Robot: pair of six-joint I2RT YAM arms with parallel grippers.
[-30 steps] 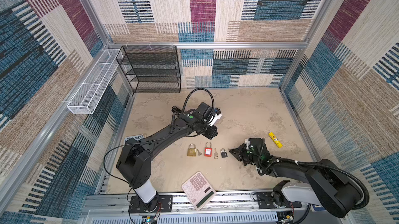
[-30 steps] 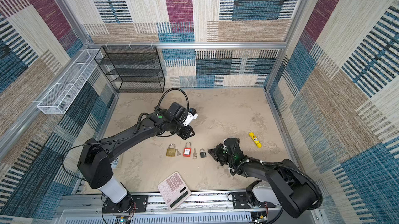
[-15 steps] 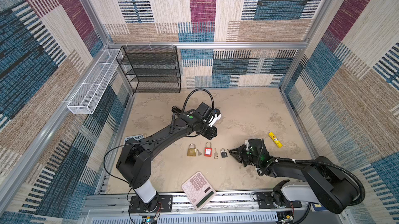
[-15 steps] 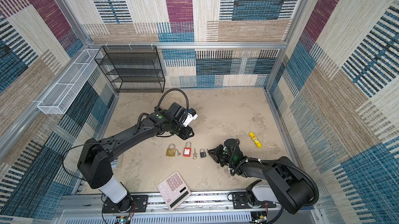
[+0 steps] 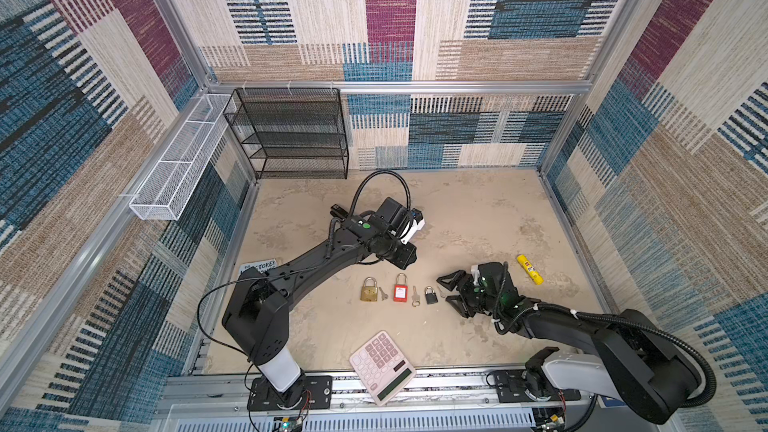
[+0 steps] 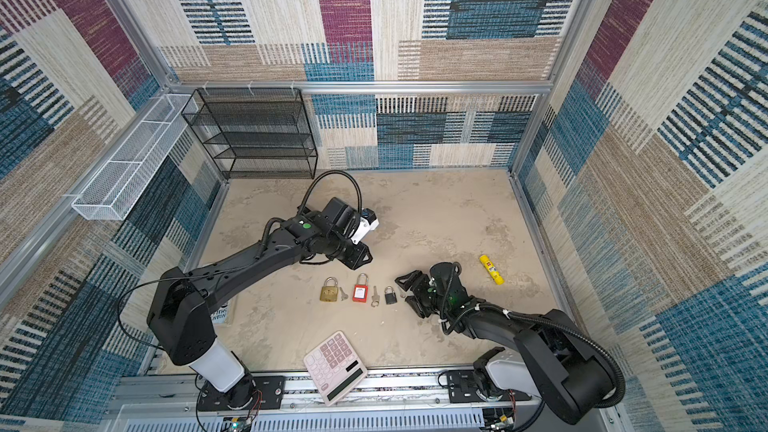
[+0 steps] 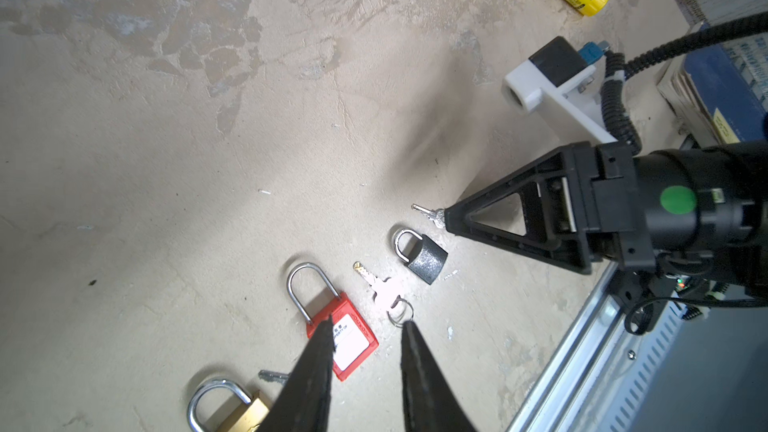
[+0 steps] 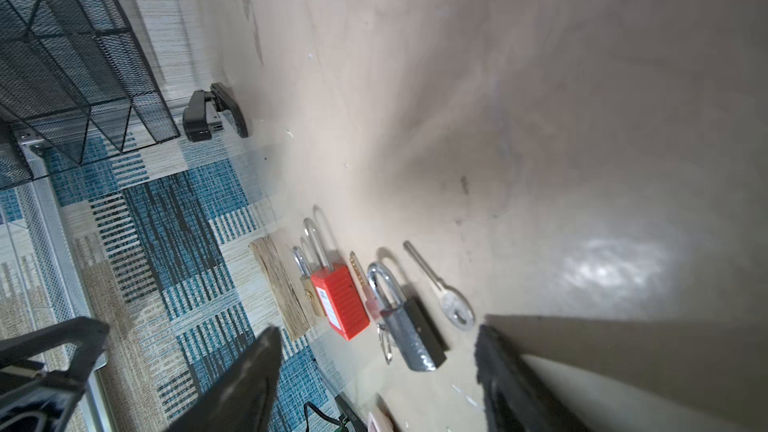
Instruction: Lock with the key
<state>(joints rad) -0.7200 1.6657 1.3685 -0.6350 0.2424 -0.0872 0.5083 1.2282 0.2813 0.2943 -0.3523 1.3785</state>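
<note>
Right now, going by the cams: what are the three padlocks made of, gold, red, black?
Gold padlock: yellow metallic body, probably brass; bright steel-looking shackle.
Red padlock: matte red ribbed body with a white label, likely plastic; polished metal shackle.
Black padlock: dark speckled, textured coat, probably painted metal, can't confirm; chrome-like shackle.

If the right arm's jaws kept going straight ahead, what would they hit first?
Probably the small silver key lying just ahead of the open right gripper, with the little black padlock just beyond it. The jaws sit low, close to the table top.
</note>
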